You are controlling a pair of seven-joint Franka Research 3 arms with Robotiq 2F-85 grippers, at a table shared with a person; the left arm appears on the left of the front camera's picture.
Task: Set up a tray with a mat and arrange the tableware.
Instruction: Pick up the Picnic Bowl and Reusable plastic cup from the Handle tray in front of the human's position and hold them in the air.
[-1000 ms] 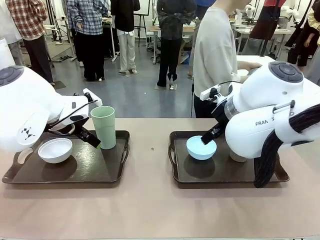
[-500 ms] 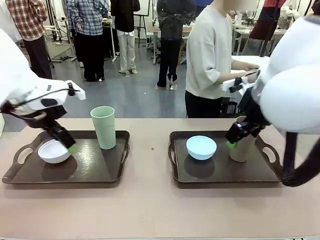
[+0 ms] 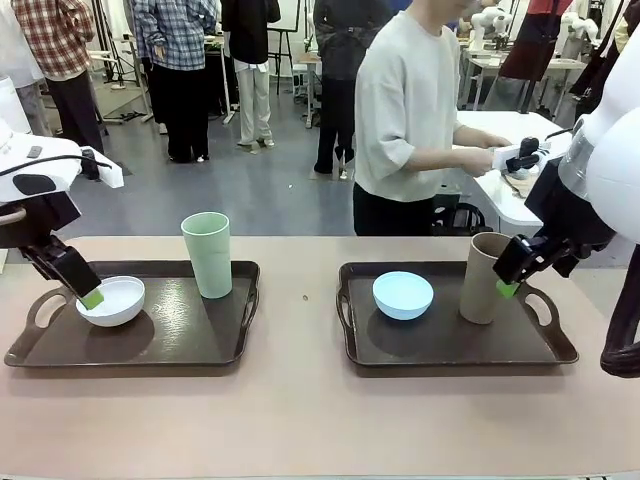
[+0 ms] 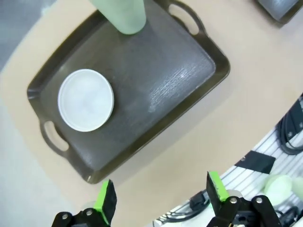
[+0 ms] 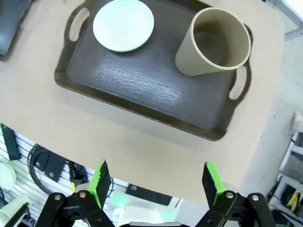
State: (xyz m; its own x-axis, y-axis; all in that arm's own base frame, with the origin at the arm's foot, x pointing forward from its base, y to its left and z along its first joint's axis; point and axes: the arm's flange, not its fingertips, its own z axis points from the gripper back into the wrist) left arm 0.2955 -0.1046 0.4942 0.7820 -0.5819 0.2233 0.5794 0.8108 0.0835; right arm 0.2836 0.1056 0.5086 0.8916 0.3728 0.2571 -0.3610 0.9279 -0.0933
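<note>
On the table (image 3: 300,420), the left tray (image 3: 190,335) held the white bowl (image 3: 112,300) and green tumbler (image 3: 208,255), the right tray (image 3: 450,345) the blue bowl (image 3: 402,295) and tan tumbler (image 3: 487,278); our left hand (image 4: 158,189) and right hand (image 5: 154,182) gaped wide, empty.

A person (image 3: 410,110) in a pale top stands beyond the far edge of the tan surface (image 3: 300,410), right of centre. More people (image 3: 185,60) stand far left on the grey floor (image 3: 270,190).

On the tan desk (image 3: 300,420) lie a left tray (image 3: 195,340) and a right tray (image 3: 455,345), both dark brown with handle cutouts. They sit flat side by side, with bare desk between them.
</note>
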